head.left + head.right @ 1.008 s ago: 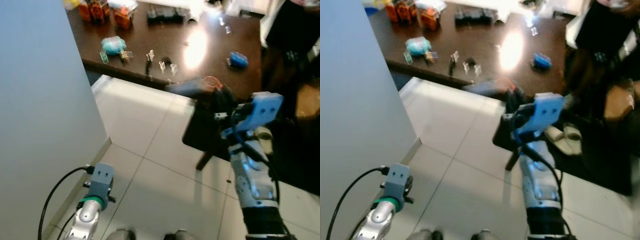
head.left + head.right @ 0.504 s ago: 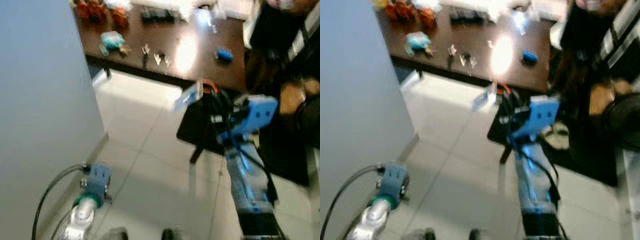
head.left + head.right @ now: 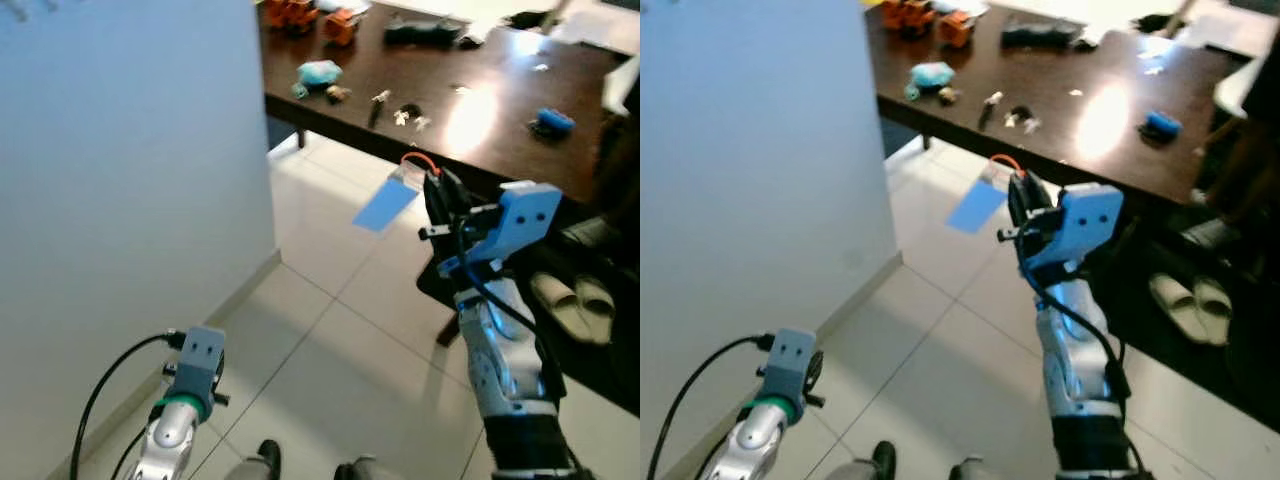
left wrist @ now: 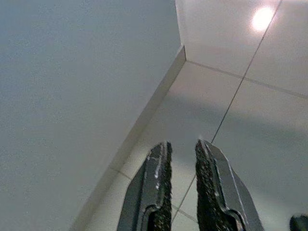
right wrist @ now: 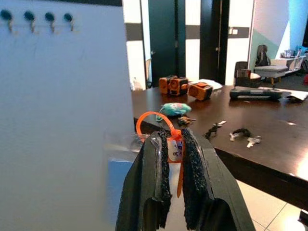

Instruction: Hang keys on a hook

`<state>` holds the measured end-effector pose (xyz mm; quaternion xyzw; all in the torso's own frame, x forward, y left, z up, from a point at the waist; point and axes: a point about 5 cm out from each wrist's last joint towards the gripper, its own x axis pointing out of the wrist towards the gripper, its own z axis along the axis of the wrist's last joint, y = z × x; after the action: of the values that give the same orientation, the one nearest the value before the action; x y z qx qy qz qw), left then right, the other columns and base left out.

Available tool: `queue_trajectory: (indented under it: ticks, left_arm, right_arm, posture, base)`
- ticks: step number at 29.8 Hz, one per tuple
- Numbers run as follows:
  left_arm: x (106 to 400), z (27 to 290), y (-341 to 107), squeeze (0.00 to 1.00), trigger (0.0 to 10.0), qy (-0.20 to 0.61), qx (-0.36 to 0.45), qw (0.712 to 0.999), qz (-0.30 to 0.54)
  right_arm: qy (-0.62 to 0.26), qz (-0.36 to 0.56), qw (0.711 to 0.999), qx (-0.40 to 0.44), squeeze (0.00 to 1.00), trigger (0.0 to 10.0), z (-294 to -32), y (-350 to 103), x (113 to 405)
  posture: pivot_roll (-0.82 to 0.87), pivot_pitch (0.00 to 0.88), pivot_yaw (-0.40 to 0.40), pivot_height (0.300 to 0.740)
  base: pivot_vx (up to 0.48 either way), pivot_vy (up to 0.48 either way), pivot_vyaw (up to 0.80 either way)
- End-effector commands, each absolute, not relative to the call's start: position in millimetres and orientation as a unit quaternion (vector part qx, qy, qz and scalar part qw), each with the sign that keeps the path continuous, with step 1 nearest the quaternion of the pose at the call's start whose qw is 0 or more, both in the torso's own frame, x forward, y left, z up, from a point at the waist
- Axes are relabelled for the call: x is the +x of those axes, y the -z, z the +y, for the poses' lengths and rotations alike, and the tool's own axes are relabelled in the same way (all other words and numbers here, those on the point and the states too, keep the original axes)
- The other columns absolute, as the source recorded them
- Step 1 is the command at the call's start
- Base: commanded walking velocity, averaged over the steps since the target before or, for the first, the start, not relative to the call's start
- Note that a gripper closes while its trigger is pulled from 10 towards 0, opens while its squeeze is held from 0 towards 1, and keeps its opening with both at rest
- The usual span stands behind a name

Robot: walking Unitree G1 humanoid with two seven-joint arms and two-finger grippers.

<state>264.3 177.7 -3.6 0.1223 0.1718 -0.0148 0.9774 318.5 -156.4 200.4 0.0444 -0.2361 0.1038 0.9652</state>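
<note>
My right gripper (image 3: 434,192) is raised in front of me, shut on the keys by their orange loop (image 5: 157,120). A blue tag (image 3: 385,205) on the loop sticks out to the left of the fingers. In the right wrist view a row of several small dark hooks (image 5: 29,17) sits high on the white wall (image 3: 130,170), well above the gripper and to one side of it. My left gripper (image 4: 182,147) hangs low by the wall's skirting, its fingers close together with nothing between them.
A dark wooden table (image 3: 500,115) stands ahead on the right, carrying a teal toy (image 3: 319,72), orange toys, loose keys (image 3: 405,115) and a blue object (image 3: 553,122). Pale slippers (image 3: 572,300) lie on the floor under its near side. White tiled floor (image 3: 330,350) stretches between wall and table.
The camera has swung, so the wall takes up more of the left and the table sits farther right. The right gripper still holds the keys raised; a person at the right has left the picture.
</note>
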Motion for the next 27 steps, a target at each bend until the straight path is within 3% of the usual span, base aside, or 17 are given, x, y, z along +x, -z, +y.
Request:
queue_trajectory:
  ticks: [1,18,27]
  left_arm:
    - [260.2,179.2,8.0,0.0,10.0,0.013,0.122,0.975,0.185]
    - [263.5,176.1,5.4,0.0,10.0,0.015,0.121,0.976,0.179]
    - [265.1,174.7,4.8,0.0,10.0,0.017,0.121,0.976,0.179]
  right_arm:
    - [-0.106,-0.235,0.965,0.043,0.0,10.0,-155.0,-199.2,317.9]
    - [-0.099,-0.237,0.966,0.041,0.0,10.0,-157.4,-201.3,319.3]
    - [-0.099,-0.263,0.959,0.033,0.0,10.0,-160.5,-218.0,320.6]
  posture:
    - [-0.01,0.11,0.006,0.74]
    - [-0.01,0.111,0.005,0.74]
    - [-0.01,0.111,0.007,0.74]
  base:
    - [0.0,0.0,0.79]
    - [0.046,0.0,0.79]
    - [0.347,0.0,0.0]
